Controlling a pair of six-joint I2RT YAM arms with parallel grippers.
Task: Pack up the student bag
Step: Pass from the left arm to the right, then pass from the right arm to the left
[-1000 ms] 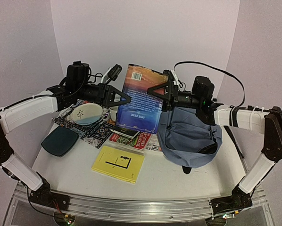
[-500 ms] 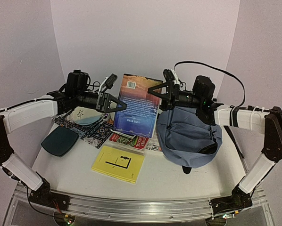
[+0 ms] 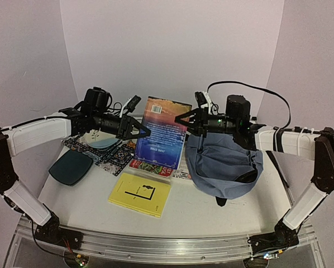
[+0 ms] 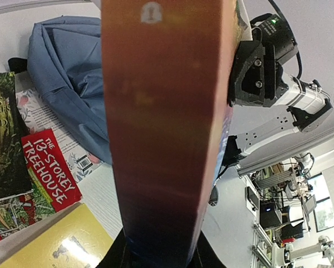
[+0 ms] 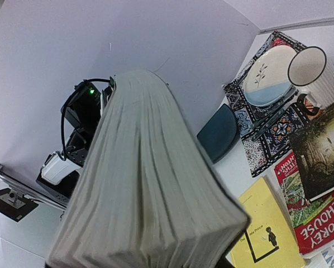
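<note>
Orange-blue hardback book (image 3: 162, 131) is clamped by left jaws and right jaws. Should be kept level toward blue-grey fabric backpack (image 3: 225, 162).

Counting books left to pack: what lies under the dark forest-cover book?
The dark book rests on the red 13-Storey Treehouse book, covering part of it. Whether anything else lies beneath that covered part cannot be seen.

Student bag (image 3: 225, 162) blue-grey; upright book (image 3: 162, 131) orange-and-blue; flat book (image 3: 140, 194) yellow; tray (image 3: 71, 166) dark teal; mat (image 3: 115, 161) tile-patterned.
</note>
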